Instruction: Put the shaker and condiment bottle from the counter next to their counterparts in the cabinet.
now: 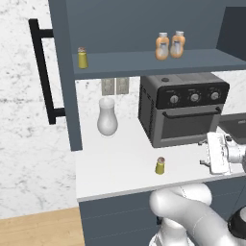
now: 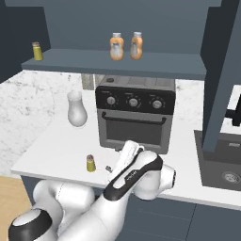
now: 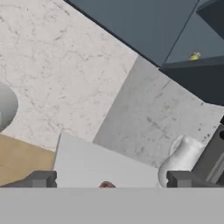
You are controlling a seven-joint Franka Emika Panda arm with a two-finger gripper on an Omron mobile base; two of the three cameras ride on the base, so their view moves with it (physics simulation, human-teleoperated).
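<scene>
We see the shaker (image 1: 160, 166) standing upright on the white table (image 1: 115, 168), just off to the left of our pincer (image 1: 205, 158), whose jaws are spread wide and empty, so we judge the reach must go sideways toward it.

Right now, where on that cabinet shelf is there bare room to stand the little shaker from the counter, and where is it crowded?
On the shelf, the long bare stretch between the lone yellow-green shaker at its left end and the two orange bottles is free. The bottles stand close together, so it is tight there. Below, the counter is open around the other shaker; the toaster oven crowds the right.
</scene>
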